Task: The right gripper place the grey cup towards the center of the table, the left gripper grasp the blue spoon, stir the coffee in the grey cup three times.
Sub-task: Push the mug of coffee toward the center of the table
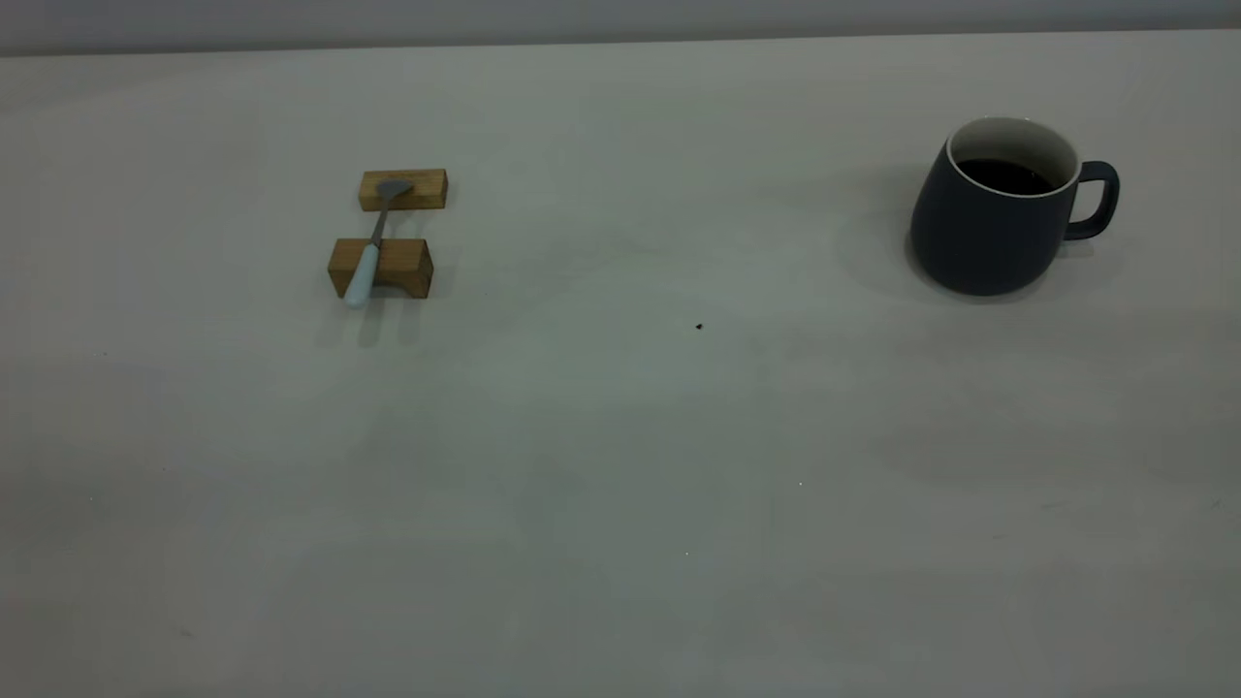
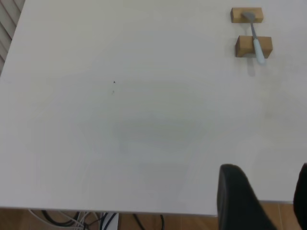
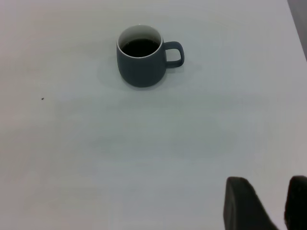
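Grey cup stands upright on the table, far to the right side in the exterior view, handle pointing right and away from the table's middle. Coffee inside, dark, sitting well below the white rim. Blue spoon lies far left, well apart from the cup, bridged across two wooden blocks: the metal bowl rests on the farther block, the pale blue handle crosses the nearer block and overhangs its front edge, tip higher than the bowl. A small dark speck on the bare surface between spoon and cup, roughly mid-table. Neither arm shows in the exterior view. Left gripper appears only in its own wrist camera, two dark fingers at the frame's edge, spread with a gap between them, holding nothing, over the near table edge and far from the spoon; cables visible below that edge. Right gripper likewise in its wrist camera, fingers apart and empty, hanging above bare table, well short of the cup, which it faces with the handle off to one side.
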`<state>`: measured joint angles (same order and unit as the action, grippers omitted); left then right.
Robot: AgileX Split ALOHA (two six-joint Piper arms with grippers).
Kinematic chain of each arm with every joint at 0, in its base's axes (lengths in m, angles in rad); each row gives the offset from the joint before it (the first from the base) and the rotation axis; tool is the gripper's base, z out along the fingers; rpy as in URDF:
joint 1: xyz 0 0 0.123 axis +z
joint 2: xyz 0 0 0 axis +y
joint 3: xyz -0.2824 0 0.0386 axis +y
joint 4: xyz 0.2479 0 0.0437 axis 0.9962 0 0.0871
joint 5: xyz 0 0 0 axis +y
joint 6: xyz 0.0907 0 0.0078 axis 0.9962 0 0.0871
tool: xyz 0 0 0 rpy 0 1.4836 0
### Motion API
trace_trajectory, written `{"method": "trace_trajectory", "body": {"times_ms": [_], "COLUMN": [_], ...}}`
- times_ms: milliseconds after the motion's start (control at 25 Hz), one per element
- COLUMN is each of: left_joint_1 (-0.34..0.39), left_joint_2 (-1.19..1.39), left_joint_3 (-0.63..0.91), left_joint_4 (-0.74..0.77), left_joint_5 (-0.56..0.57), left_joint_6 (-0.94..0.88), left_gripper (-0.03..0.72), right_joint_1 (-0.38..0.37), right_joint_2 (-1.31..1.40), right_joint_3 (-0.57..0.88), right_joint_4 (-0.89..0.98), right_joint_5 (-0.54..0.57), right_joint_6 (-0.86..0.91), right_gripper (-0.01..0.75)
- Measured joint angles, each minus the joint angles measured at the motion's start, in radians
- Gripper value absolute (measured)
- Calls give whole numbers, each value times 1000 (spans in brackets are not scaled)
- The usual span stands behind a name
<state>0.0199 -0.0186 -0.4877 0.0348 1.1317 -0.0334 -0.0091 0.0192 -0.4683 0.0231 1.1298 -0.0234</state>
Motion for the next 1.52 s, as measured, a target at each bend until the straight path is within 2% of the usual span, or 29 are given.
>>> {"method": "trace_trajectory", "body": {"times_ms": [1200, 1400, 1520], "left_joint_1": [0, 0, 0], "left_joint_2": [0, 0, 0], "left_joint_3": [0, 0, 0], "left_joint_4": [0, 0, 0], "left_joint_5": [0, 0, 0], "left_joint_6": [0, 0, 0], "left_gripper": [369, 369, 369], "right_joint_1": [0, 0, 0], "right_joint_2": [0, 41, 170], "right_joint_3": [-2, -86, -144], "right_joint_4": [5, -5, -39], "right_joint_5": [2, 21, 18], "right_joint_6": [0, -30, -47], "right_gripper": [254, 260, 301]}}
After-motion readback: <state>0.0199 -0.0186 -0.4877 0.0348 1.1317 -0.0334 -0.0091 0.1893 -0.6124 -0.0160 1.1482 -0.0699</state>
